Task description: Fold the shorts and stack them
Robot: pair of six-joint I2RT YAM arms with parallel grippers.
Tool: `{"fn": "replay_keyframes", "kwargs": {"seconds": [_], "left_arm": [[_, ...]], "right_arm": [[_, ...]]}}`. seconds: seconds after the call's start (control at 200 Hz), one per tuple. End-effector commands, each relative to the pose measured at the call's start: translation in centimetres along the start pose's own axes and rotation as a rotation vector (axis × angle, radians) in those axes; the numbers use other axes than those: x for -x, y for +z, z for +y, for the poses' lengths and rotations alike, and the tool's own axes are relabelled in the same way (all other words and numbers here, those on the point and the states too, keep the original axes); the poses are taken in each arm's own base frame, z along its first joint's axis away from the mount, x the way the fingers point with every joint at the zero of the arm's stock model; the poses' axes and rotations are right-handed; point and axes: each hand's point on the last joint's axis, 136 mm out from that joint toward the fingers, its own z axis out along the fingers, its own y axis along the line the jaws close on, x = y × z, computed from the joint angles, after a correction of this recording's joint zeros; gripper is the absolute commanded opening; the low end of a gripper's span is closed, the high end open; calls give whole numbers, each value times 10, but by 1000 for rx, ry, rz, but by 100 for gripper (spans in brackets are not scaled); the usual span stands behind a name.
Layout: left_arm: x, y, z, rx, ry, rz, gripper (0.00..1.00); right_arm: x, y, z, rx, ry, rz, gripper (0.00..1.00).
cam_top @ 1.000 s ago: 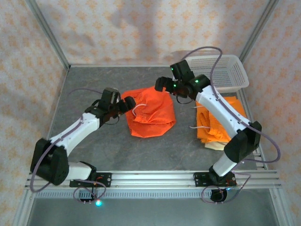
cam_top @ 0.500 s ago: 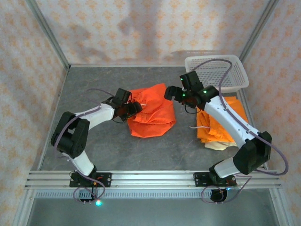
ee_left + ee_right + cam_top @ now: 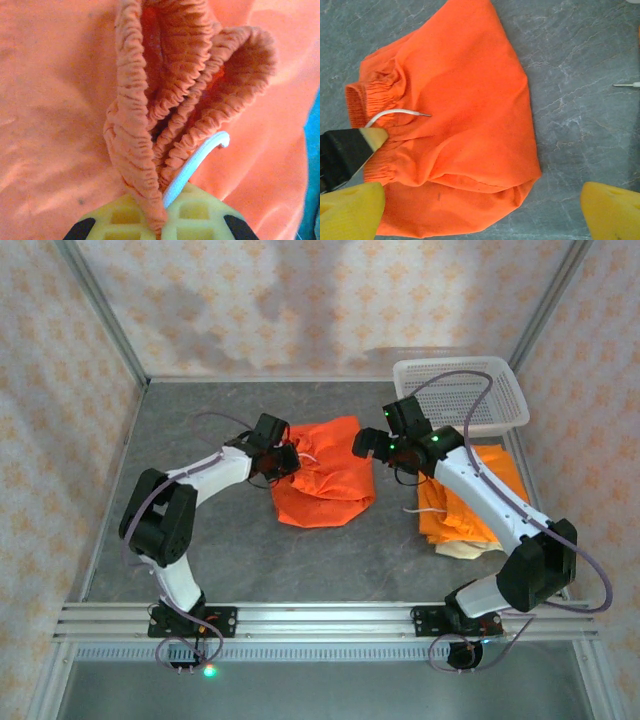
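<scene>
Crumpled orange shorts lie mid-table. My left gripper is at their left edge. In the left wrist view its yellow fingers are shut on the bunched elastic waistband, with the white drawstring caught beside it. My right gripper hovers open over the shorts' upper right edge. Its yellow fingertips stand wide apart above the orange shorts with nothing between them. A second pair of orange shorts lies folded on the beige shorts at the right.
A white mesh basket stands at the back right, just behind the folded pile. The grey table is bare to the left and front of the shorts. Patterned walls and metal posts enclose the table.
My left gripper has moved right onto the waistband and closed on it. My right gripper has shifted slightly right and stayed open.
</scene>
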Motion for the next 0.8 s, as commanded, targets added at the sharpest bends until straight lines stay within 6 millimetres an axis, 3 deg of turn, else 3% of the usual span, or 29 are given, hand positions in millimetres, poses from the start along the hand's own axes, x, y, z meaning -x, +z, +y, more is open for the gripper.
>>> {"fn": "replay_keyframes", "kwargs": {"seconds": [0.0, 0.135, 0.245, 0.39, 0.57, 0.681, 0.796], "left_arm": [[14, -49, -22, -28, 91, -66, 0], [12, -69, -16, -39, 105, -63, 0], [9, -69, 13, -16, 71, -48, 0], [-7, -45, 69, 24, -31, -3, 3], [-31, -8, 128, 148, -99, 73, 14], [-29, -4, 132, 145, -121, 64, 26], [-11, -26, 110, 88, -88, 10, 48]], "right_arm": [[7, -9, -8, -27, 5, -49, 100], [4, -6, -9, -27, 7, -38, 99], [-1, -3, -13, -38, 8, -24, 99], [-11, 3, -15, -28, 15, 9, 99], [-32, 16, -2, 73, 41, 89, 99], [-45, 21, 11, 150, 46, 135, 99], [-57, 23, 38, 257, 37, 172, 99]]}}
